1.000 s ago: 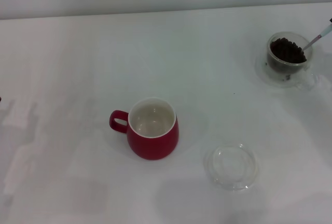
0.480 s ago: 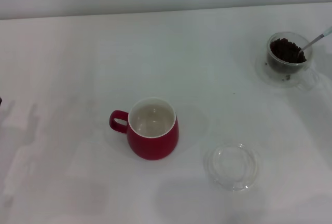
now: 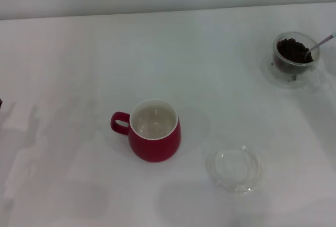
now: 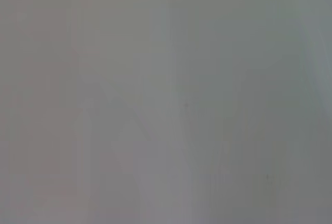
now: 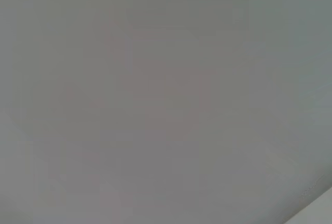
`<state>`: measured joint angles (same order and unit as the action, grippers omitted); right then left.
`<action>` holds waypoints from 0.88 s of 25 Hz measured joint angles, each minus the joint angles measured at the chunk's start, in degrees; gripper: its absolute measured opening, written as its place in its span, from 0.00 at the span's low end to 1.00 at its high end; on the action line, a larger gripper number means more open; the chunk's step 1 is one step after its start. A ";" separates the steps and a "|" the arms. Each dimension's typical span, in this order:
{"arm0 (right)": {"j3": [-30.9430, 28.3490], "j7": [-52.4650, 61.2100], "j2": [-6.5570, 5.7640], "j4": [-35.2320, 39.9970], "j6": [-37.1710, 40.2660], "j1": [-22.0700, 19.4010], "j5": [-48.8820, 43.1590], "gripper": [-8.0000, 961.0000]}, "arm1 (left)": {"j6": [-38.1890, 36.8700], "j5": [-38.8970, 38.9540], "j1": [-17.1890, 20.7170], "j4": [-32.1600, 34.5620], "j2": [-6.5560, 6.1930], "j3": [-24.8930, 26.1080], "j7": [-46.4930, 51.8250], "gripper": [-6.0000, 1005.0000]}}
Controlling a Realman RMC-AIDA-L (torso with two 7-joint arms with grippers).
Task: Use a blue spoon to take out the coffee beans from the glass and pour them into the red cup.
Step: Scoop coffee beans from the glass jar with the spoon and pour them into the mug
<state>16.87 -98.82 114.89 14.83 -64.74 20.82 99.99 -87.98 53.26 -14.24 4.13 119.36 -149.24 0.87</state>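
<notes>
The red cup point(image 3: 155, 130) stands near the middle of the table, its white inside empty and its handle pointing to my left. The glass point(image 3: 295, 53) stands at the far right and is full of dark coffee beans point(image 3: 294, 50). The blue spoon's metal stem point(image 3: 321, 41) leans out of the glass toward the right edge of the head view. Its bowl is down in the beans and its pale blue handle is out of view. Neither gripper shows in the head view. Both wrist views show only a blank grey surface.
A shallow clear glass dish point(image 3: 234, 167) lies in front of and to the right of the red cup. A clear flat saucer-like ring point(image 3: 273, 73) surrounds the foot of the glass. The white table point(image 3: 79, 64) ends at a pale wall at the back.
The glass with the beans has shifted slightly right and back. The spoon's stem has lowered and its blue handle tip has left the head view. The red cup and dish have not moved.
</notes>
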 joint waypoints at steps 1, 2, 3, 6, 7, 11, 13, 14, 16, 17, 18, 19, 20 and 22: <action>0.00 0.05 0.00 -0.17 0.03 -0.02 0.22 0.17 | 0.00 0.00 0.00 0.00 0.00 0.00 0.00 0.51; 0.00 0.13 -0.01 -0.36 0.07 -0.04 0.45 0.17 | 0.00 0.00 0.00 0.00 0.00 0.00 0.00 0.51; 0.00 0.23 -0.01 -0.53 0.13 -0.06 0.65 0.17 | 0.00 0.00 0.00 0.00 0.00 0.00 0.00 0.51; 0.01 0.75 -0.03 -0.73 0.22 -0.09 1.00 0.17 | 0.00 0.00 0.00 0.00 0.00 0.00 0.00 0.51; 0.01 0.84 -0.03 -0.73 0.19 -0.09 1.07 0.17 | 0.00 0.00 0.00 0.00 0.00 0.00 0.00 0.51; 0.01 1.47 -0.03 -0.73 0.00 -0.08 1.21 0.17 | 0.00 0.00 0.00 0.00 0.00 0.00 0.00 0.51; 0.01 1.53 -0.03 -0.73 -0.01 -0.08 1.38 0.17 | 0.00 0.00 0.00 0.00 0.00 0.00 0.00 0.51; 0.01 1.53 -0.03 -0.72 -0.02 -0.08 1.56 0.17 | 0.00 0.00 0.00 0.00 0.00 0.00 0.00 0.51; 0.01 1.53 -0.03 -0.72 -0.03 -0.08 1.91 0.17 | 0.01 0.00 0.00 0.00 0.00 0.00 0.00 0.51; 0.00 1.53 -0.02 -0.71 -0.03 -0.08 2.06 0.17 | 0.00 0.00 0.00 0.00 0.00 0.00 0.00 0.51; 0.01 1.54 -0.02 -0.71 0.00 -0.08 2.12 0.18 | 0.00 0.00 0.00 0.00 0.00 0.00 0.00 0.51; 0.01 1.57 -0.03 -0.70 0.02 -0.08 2.13 0.18 | 0.00 0.00 0.00 0.00 0.00 0.00 0.00 0.51; 0.01 1.64 -0.02 -0.69 0.04 -0.08 2.14 0.18 | 0.01 0.00 0.00 0.00 0.00 0.00 0.00 0.51; 0.00 1.89 -0.02 -0.68 0.13 -0.08 2.17 0.18 | 0.00 0.00 0.00 0.00 0.00 0.00 0.00 0.51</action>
<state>16.87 -96.92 114.87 14.15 -64.62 20.74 102.16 -87.98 53.26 -14.24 4.13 119.36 -149.24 0.88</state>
